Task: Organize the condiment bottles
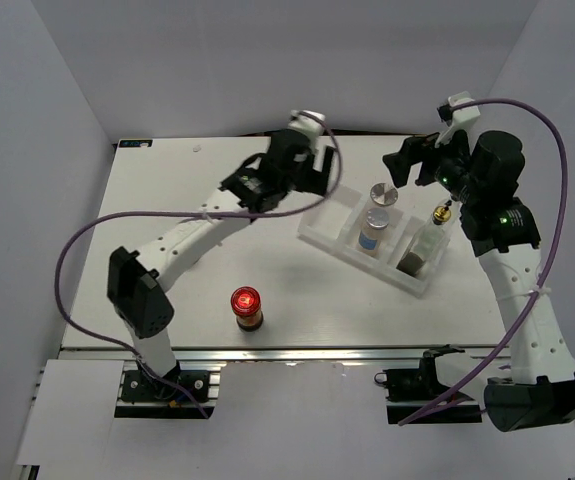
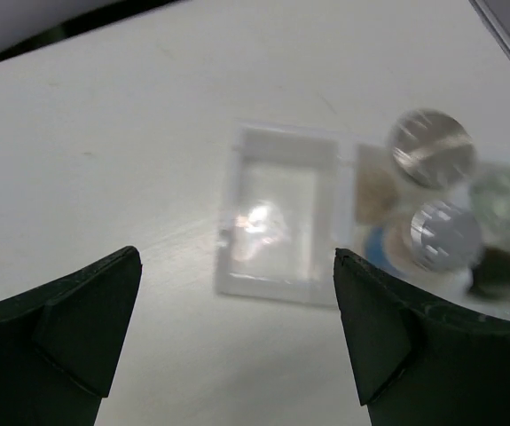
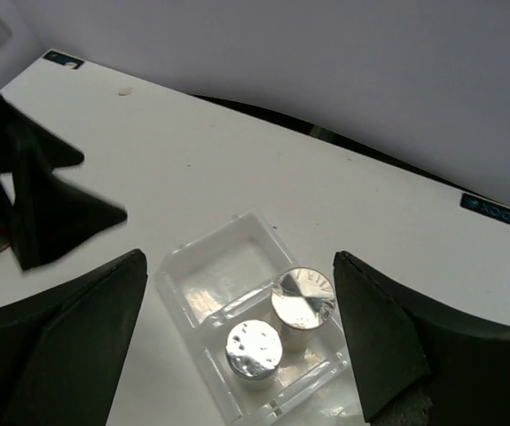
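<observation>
A white three-compartment tray [image 1: 323, 226] lies right of the table's middle. Two silver-lidded bottles [image 1: 383, 194] [image 1: 372, 232] stand in its middle compartment. A tall bottle with a gold pourer top [image 1: 441, 212] stands in the right one. The left compartment [image 2: 277, 222] holds nothing. A red-lidded bottle [image 1: 246, 305] stands alone near the front edge. My left gripper [image 1: 312, 180] hangs open above the table beside the tray's left end, with nothing between its fingers [image 2: 95, 319]. My right gripper [image 1: 414, 162] is open above the tray's far side, over the silver lids [image 3: 303, 297] [image 3: 255, 349].
The table's far edge [image 3: 263, 120] meets a grey wall behind the tray. Grey walls close in both sides. The left arm's purple cable [image 1: 77, 250] loops over the table's left side. The left gripper [image 3: 51, 209] shows dark at the left of the right wrist view.
</observation>
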{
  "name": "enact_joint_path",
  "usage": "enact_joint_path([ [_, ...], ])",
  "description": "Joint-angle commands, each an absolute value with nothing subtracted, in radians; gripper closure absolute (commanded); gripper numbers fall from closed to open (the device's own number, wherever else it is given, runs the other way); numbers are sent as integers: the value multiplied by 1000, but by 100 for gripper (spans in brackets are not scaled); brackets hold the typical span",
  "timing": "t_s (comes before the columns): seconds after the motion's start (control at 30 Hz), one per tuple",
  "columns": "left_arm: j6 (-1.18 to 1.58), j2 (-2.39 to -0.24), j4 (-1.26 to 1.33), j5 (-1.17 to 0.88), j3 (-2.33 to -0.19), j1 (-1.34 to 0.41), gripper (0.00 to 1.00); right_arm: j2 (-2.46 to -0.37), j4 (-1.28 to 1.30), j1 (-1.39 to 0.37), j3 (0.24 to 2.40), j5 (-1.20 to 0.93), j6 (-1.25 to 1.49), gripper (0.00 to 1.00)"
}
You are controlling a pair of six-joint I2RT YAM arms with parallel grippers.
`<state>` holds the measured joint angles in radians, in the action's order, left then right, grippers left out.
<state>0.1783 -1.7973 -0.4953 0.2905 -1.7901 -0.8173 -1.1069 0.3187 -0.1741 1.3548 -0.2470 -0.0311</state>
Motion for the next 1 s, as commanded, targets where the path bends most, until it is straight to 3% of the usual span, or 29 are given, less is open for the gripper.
enact_joint_path([
  [0.0,279,-1666,-454,380,-1653,-656,2,-1135,328,-218,1439,-351,-49,11],
  [0.2,392,-1491,-463,551,-1420,-484,2,-1273,419,-527,1509,-181,-176,11],
  [0.27,429,-1453,-453,566,-1355,-424,2,-1298,423,-555,1520,-181,-164,11],
  [0.37,471,-1391,-459,569,-1261,-304,2,-1305,342,-615,1448,-187,-130,11],
  [0.5,509,-1350,-471,572,-1186,-189,2,-1362,338,-826,1379,-135,-150,11],
  [0.8,520,-1355,-437,543,-1112,-146,2,-1557,278,-1080,1350,-149,-101,11],
  [0.97,505,-1364,-428,509,-1109,-146,2,-1657,261,-1178,1406,-31,-45,11],
])
